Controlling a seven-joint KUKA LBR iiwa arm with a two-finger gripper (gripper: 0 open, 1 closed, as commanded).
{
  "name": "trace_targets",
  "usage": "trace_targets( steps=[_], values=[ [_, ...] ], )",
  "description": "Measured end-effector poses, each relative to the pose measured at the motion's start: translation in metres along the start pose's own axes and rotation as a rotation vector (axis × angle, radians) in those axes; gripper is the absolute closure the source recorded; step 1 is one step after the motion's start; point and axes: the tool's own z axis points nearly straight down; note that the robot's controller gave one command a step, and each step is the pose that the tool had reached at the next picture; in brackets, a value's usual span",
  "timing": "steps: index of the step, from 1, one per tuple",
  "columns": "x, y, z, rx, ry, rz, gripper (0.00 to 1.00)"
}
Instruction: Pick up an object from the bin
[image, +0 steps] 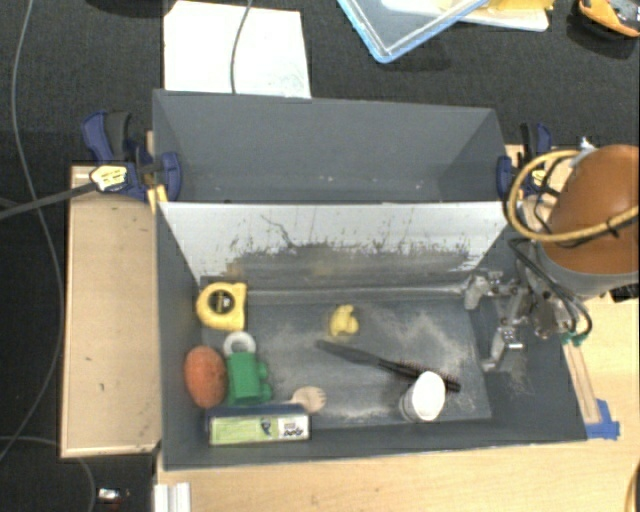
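Task status: nothing picked yet. I found the gripper (500, 328) at the bin's (330, 150) right side, apparently empty, its opening untellable. The white-capped bottle (424, 396) lay nearest.

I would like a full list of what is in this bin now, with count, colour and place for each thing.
bin: one, grey, centre of view
tape measure: one, yellow, left rear of floor
small lump: one, yellow, mid floor
stick-like tool: one, black, slanting, right of centre
round container: one, white, front right, by the tool's right end
oval ball: one, reddish brown, front left
plastic piece: one, green with a white ring, right beside the ball
flat box: one, green and white, along the front wall
small knob: one, beige, above the box's right end
gripper: one, metal, right side of bin
arm: one, orange-brown cover, right edge
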Motion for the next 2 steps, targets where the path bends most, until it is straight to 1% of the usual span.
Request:
trace_targets(
  steps=[1, 2],
  values=[
    [0.0, 0.0, 0.0, 0.0, 0.0, 0.0, 0.0],
    [0.031, -0.004, 0.071, 0.0, -0.005, 0.128, 0.0]
  ],
)
